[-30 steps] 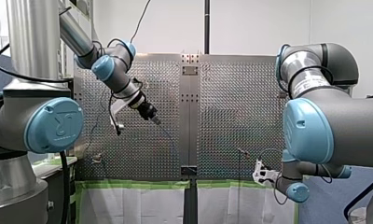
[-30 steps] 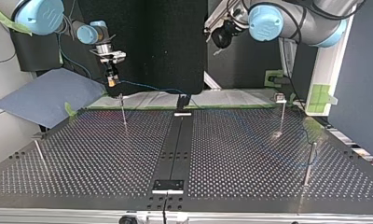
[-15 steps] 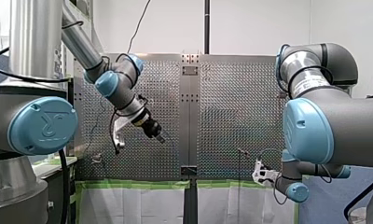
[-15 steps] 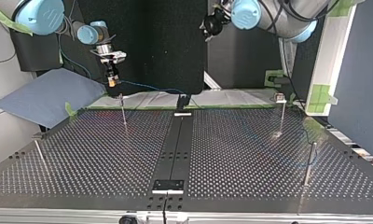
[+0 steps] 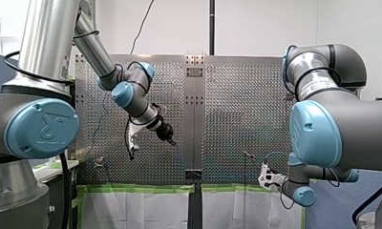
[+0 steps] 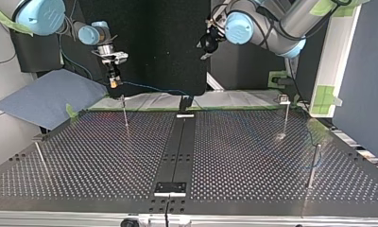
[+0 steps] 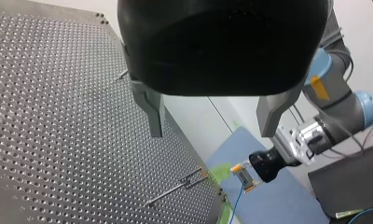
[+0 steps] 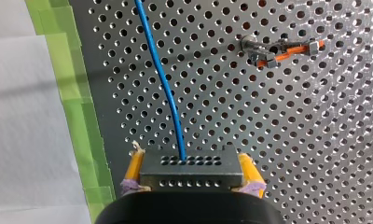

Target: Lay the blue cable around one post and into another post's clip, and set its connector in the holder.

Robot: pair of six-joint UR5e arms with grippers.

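Observation:
The dark grey connector (image 8: 191,171) sits between the yellow pads (image 8: 134,169) of my right gripper (image 8: 191,163), which is shut on it. The blue cable (image 8: 163,79) runs ahead from the connector over the perforated plate, past a post with an orange clip (image 8: 278,51). In the top view my right gripper (image 6: 112,81) hangs above the table's far left edge, near a thin post (image 6: 124,112), with the cable (image 6: 149,87) trailing right. My left gripper (image 7: 211,134) is open and empty, high over the middle (image 6: 207,42). It looks toward the held connector (image 7: 243,175).
More posts stand on the perforated table: one with a clip (image 6: 286,116), one at the right (image 6: 313,165), one at the left (image 6: 39,153). A black holder (image 6: 185,106) sits at the far middle, another bracket (image 6: 170,188) near. A blue mat (image 6: 45,97) lies at the left.
My left arm has swung down and toward the table's middle, its gripper still open. My right arm and the connector have not moved.

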